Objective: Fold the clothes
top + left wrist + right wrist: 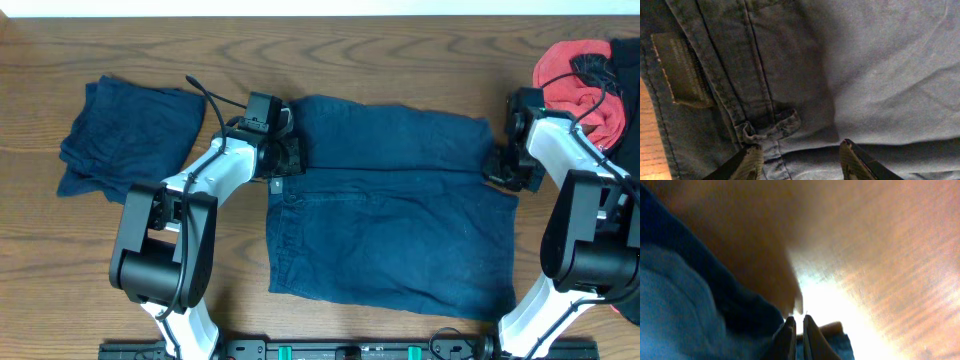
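A blue denim garment point(390, 210) lies flat in the middle of the table, its top part folded down along a crease. My left gripper point(290, 158) sits at the left end of that crease by the waistband. In the left wrist view it point(800, 160) is open, with the denim point(865, 65), a belt loop and a brown label patch point(682, 70) under it. My right gripper point(497, 165) is at the garment's right edge. In the right wrist view its fingers point(797, 330) are pressed nearly together at the edge of the blue cloth point(680, 295).
A folded dark blue garment point(125, 135) lies at the left of the wooden table point(400, 60). A red cloth point(575, 75) with black cable over it lies at the far right, behind the right arm. The table's front edge carries the arm bases.
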You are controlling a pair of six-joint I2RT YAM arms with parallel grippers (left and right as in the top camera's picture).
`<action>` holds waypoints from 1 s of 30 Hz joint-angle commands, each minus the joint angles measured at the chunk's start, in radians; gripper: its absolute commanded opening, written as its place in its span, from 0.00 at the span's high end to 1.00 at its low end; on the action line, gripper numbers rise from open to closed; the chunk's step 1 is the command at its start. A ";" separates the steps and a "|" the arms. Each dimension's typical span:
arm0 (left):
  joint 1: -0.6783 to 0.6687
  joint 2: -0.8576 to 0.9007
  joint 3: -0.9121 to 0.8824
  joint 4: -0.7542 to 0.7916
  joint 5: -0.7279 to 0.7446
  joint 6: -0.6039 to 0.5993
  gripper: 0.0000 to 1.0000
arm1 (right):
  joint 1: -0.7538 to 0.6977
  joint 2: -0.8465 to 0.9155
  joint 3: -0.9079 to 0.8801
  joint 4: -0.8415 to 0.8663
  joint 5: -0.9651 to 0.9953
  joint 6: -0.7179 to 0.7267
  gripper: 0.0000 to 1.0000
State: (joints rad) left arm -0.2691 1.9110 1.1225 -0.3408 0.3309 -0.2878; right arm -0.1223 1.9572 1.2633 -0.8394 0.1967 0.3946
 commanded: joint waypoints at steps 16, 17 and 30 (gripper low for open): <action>0.011 0.050 -0.047 -0.048 -0.055 -0.002 0.48 | 0.064 0.015 0.250 0.102 -0.441 -0.307 0.86; 0.011 0.050 -0.047 -0.047 -0.055 -0.002 0.48 | 0.071 0.029 0.244 0.099 -0.441 -0.307 0.86; 0.011 0.050 -0.047 -0.042 -0.055 -0.002 0.48 | 0.161 0.270 0.227 0.229 -0.330 -0.256 0.88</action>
State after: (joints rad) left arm -0.2684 1.9091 1.1225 -0.3458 0.3298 -0.2878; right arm 0.0246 2.1601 1.5063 -0.6308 -0.1898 0.1177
